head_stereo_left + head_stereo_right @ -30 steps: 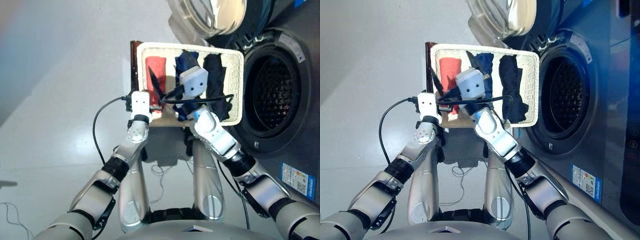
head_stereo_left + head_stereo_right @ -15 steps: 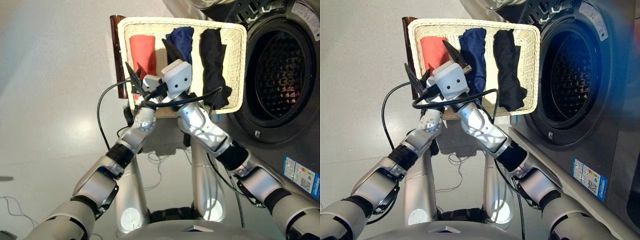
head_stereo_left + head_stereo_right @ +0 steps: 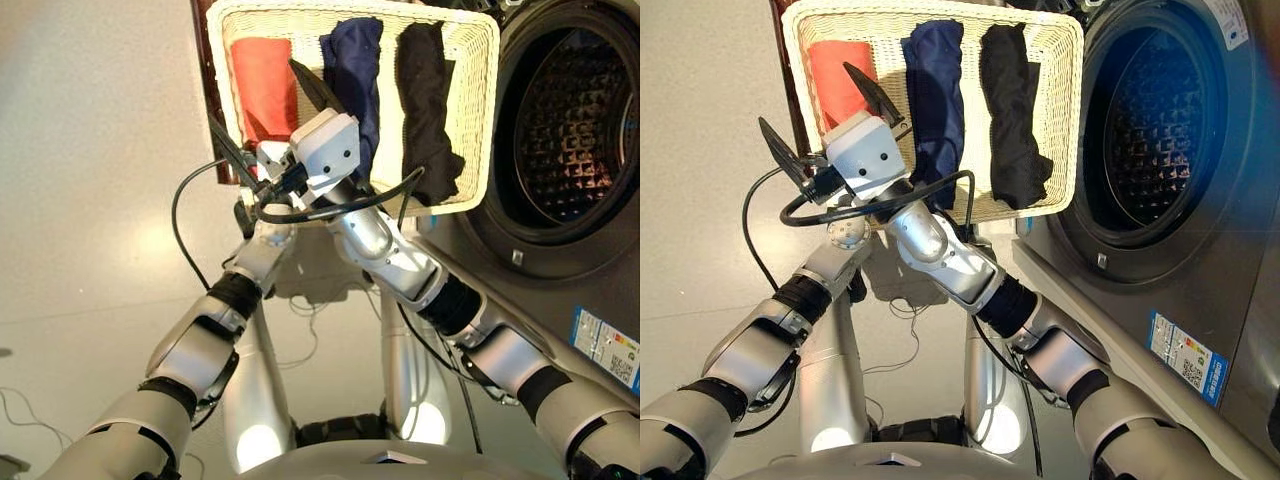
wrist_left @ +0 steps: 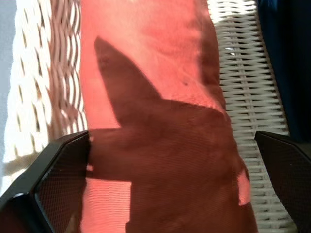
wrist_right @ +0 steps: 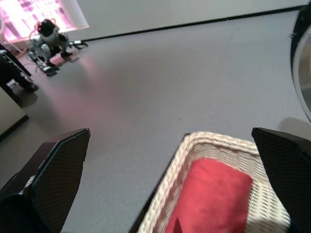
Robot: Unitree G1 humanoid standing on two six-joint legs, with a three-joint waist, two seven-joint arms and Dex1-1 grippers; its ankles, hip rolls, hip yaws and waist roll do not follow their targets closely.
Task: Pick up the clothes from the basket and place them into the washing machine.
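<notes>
You see a cream-white woven wicker basket (image 3: 478, 110) whose weave runs in fine, even rows. In it lie three plain garments: a coral-red one (image 3: 262, 82), a navy blue one (image 3: 356, 68) and a black one (image 3: 425, 110), none with any print you can make out. The washing machine (image 3: 1200, 250) is dark grey, and its drum (image 3: 1140, 120) shows a regular pattern of raised metallic studs, tinged blue along the rim. You find a white label with coloured marks (image 3: 1183, 357) low on its front. The floor (image 3: 90, 200) is plain pale grey. The right gripper (image 3: 310, 95) has black fingers on a white housing; the left gripper (image 4: 165, 184) has black, finely textured fingers.
</notes>
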